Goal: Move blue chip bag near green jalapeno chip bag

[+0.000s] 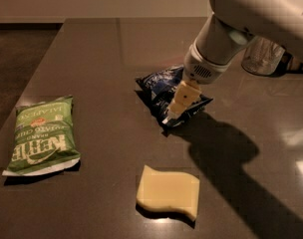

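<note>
The blue chip bag [159, 87], dark navy and wrinkled, lies in the middle of the dark table [96, 49]. The green jalapeno chip bag [40, 134] lies flat near the table's left edge, well apart from the blue bag. My gripper [175, 109] comes down from the upper right on the white arm [251, 24]. Its pale fingers sit over the blue bag's right front part and hide some of it.
A pale yellow sponge [167, 191] lies at the front, below the blue bag. A clear glass container [262, 56] stands at the back right, partly behind the arm. The arm's shadow falls on the table to the right of the sponge.
</note>
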Action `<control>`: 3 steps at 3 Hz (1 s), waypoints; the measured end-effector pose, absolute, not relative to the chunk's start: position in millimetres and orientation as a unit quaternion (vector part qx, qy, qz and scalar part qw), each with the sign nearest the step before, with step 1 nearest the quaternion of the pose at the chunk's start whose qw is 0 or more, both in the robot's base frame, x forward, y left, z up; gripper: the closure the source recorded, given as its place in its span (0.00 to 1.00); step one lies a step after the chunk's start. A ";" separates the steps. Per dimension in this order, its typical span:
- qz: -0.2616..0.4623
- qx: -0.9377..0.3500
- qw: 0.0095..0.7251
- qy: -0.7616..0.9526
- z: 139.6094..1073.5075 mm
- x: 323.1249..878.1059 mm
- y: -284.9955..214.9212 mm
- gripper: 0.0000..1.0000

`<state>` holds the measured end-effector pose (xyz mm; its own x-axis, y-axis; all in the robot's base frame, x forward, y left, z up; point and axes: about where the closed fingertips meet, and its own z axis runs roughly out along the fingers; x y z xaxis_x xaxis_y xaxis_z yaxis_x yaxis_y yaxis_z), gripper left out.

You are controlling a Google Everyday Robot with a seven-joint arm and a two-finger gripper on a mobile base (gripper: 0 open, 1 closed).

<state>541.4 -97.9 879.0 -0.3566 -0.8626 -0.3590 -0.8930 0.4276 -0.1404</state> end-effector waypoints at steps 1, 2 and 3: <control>0.050 -0.531 0.190 0.824 877.0 547.1 -91.7 0.41; 0.066 -0.538 0.189 0.819 884.1 544.6 -80.3 0.64; 0.099 -0.571 0.186 0.793 897.7 531.1 -47.7 0.88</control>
